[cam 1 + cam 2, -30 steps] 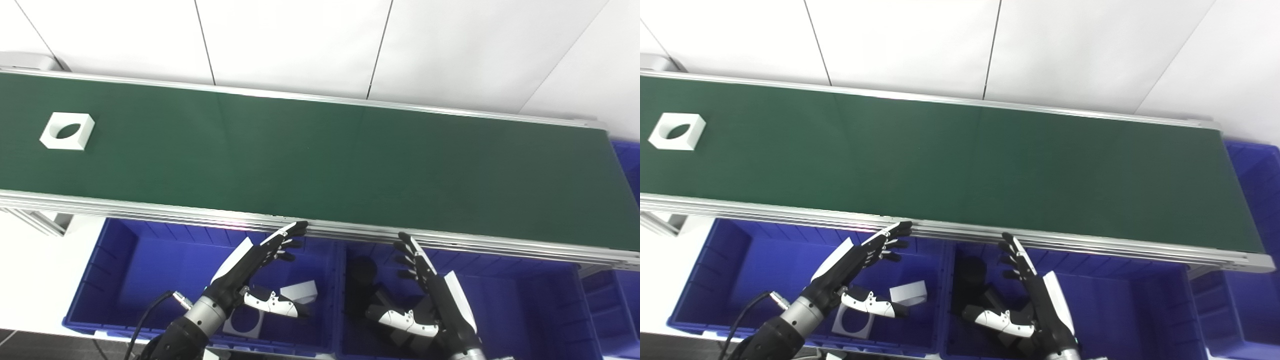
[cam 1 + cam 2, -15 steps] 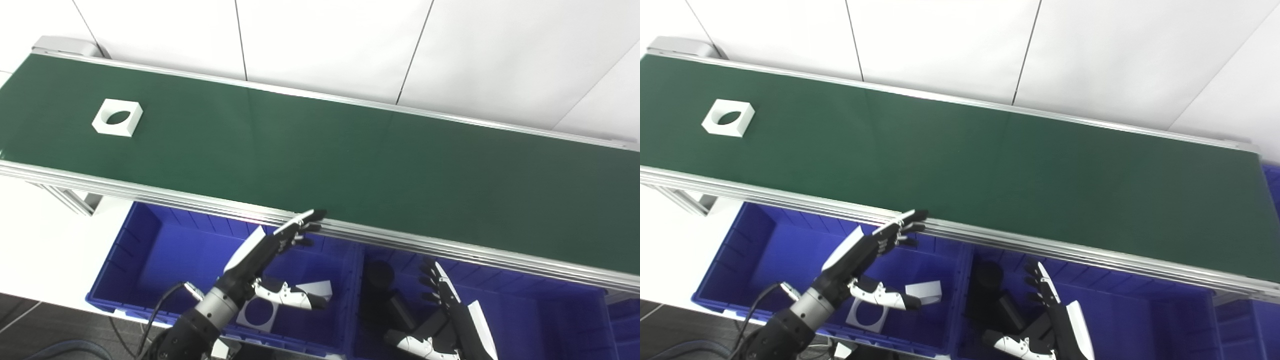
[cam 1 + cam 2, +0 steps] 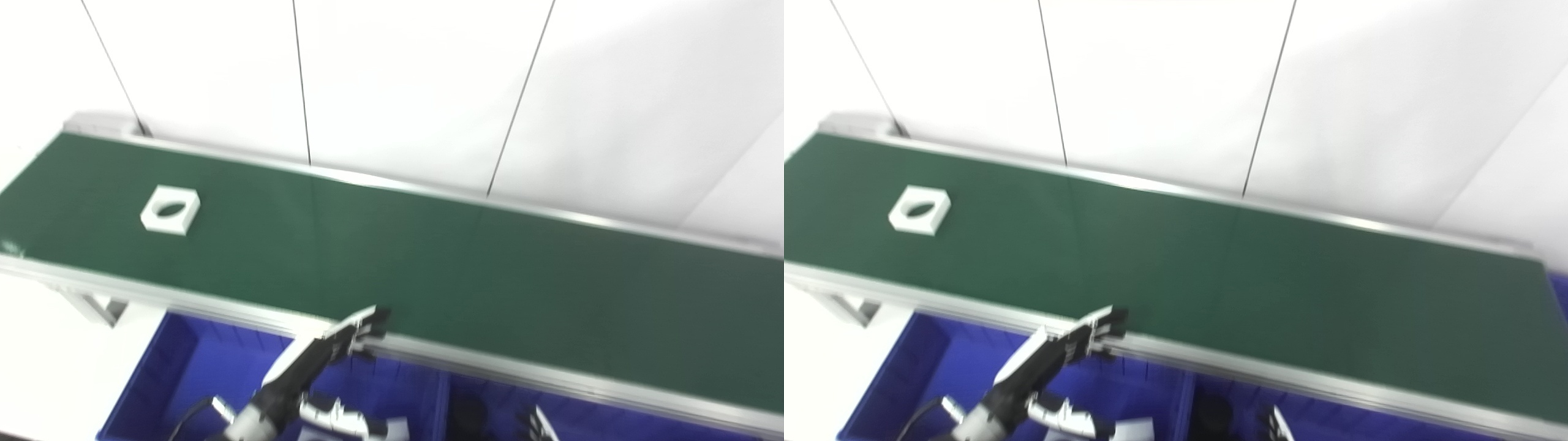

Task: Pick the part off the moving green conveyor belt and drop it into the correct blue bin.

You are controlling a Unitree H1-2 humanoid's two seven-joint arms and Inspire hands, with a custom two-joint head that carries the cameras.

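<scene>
A white square part with a round hole [image 3: 171, 210] lies on the green conveyor belt [image 3: 429, 257] near its left end; it also shows in the right eye view [image 3: 920, 210]. My left hand [image 3: 318, 367] is open and empty, fingers stretched up to the belt's near rail, far right of the part. It shows in the right eye view [image 3: 1053, 367] too. Only the fingertips of my right hand [image 3: 534, 427] show at the bottom edge, spread apart, over the second bin.
Two blue bins sit below the belt's near rail: the left bin [image 3: 184, 361] holds white parts [image 3: 1133, 430], the right bin [image 3: 490, 404] holds a dark part [image 3: 1213, 411]. A white panelled wall [image 3: 398, 79] stands behind the belt.
The camera has tilted up, so the whole scene sits lower and the right hand is almost out of view. The white part has moved a little to the right along the belt.
</scene>
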